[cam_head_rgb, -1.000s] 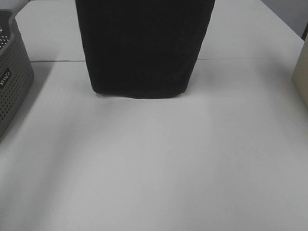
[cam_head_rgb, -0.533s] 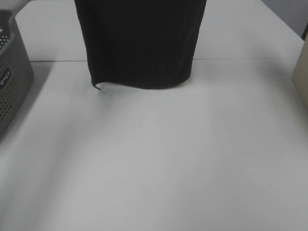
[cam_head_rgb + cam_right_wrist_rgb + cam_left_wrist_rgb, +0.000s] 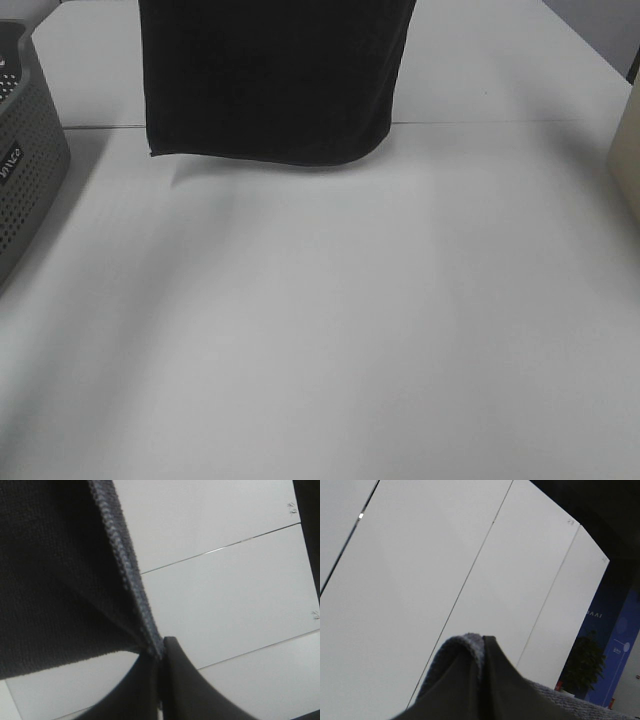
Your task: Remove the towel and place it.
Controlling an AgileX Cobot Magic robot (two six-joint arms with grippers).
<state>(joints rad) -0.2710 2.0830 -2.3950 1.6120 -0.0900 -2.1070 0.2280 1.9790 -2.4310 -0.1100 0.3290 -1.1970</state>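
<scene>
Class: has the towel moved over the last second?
Yes. The towel has risen and drifted left toward the basket; its bottom edge now hangs nearer the table seam.

text | blue wall (image 3: pixel 620 625): "BAAI" | basket (image 3: pixel 35 170) label: white lettering, unreadable

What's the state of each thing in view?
towel: hanging, held up, hem seems clear of the table
left gripper: shut on towel edge
right gripper: shut on towel edge
basket: upright on table, apart from towel
</scene>
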